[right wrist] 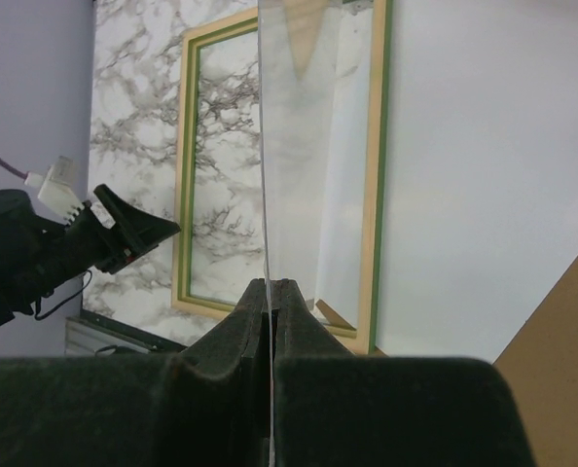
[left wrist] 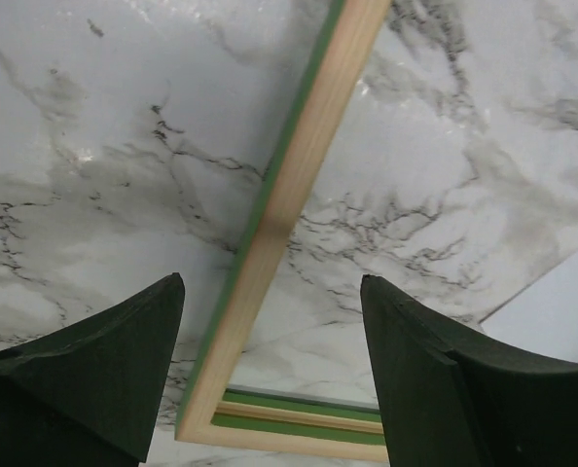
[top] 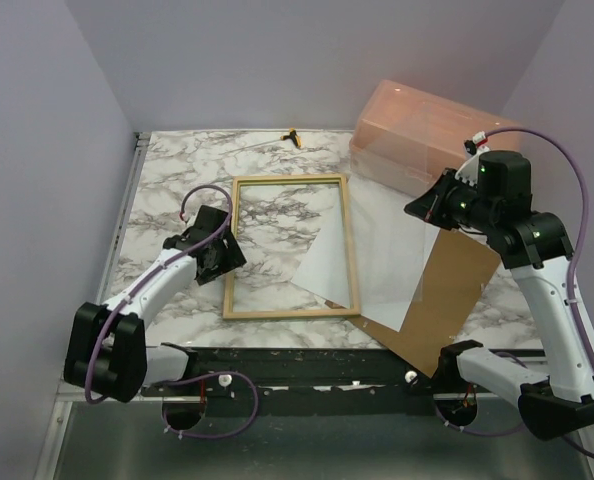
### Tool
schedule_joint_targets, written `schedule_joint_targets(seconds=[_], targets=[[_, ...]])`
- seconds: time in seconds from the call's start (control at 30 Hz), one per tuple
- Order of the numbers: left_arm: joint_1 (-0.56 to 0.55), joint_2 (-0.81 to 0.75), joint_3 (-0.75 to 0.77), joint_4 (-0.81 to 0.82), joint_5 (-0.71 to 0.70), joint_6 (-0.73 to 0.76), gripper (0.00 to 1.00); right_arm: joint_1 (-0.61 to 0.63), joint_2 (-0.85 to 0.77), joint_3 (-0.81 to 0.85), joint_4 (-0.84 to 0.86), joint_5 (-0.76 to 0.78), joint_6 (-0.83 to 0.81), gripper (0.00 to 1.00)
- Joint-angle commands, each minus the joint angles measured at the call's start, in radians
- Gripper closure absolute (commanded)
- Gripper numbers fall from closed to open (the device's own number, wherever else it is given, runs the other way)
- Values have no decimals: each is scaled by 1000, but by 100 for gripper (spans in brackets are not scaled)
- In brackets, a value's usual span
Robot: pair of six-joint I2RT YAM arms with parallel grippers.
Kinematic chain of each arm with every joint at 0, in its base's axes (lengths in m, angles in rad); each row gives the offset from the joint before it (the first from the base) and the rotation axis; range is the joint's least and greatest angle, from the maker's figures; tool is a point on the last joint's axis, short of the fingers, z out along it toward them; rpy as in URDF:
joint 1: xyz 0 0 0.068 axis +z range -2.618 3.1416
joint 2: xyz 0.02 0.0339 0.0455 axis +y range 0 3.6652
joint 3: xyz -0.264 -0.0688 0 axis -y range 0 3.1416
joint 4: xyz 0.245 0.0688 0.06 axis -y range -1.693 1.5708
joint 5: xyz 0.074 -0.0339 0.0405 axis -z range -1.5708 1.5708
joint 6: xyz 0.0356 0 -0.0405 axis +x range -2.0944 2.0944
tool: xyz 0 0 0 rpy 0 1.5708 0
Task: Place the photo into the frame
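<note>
The frame lies flat on the marble table, bare wood side up, with green showing on its edges. The photo is a white sheet lying under the frame's right rail and over the brown backing panel, one corner inside the frame opening. My right gripper is shut on the edge of a clear sheet and lifts it; in the right wrist view the thin sheet runs edge-on out of the jaws. My left gripper is open and empty, its fingers either side of the frame's left rail near the near-left corner.
A brown hardboard backing panel lies under the photo at the near right, reaching the table's front edge. A translucent pink box stands at the back right. A small yellow and black object lies at the back edge. Lilac walls close three sides.
</note>
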State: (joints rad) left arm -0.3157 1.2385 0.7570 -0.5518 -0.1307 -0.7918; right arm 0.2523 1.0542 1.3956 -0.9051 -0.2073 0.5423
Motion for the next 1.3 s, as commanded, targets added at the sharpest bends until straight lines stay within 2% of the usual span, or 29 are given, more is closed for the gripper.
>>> schedule_joint_targets(seconds=[0.0,0.13,0.23,0.57,0.73,0.87,1.27], targets=[[30,80,2,-54,30,70,27,-2,-12,-10,55,-42,17,99],[32,160,30,-57,82,108,29,-1,-15,-8,62,-55,25,99],[32,214,46,-63,114,137,34,-2,-11,6,81,-105,52,99],[32,200,8,-50,192,171,75,-1,0,-4,187,-255,147,99],[25,129,-61,-32,222,175,86,-2,4,-25,204,-265,153,99],[22,64,-128,-17,233,176,100,-1,4,-39,215,-267,154,99],[-85,-66,-171,4,289,177,100,-2,15,-60,236,-280,158,99]])
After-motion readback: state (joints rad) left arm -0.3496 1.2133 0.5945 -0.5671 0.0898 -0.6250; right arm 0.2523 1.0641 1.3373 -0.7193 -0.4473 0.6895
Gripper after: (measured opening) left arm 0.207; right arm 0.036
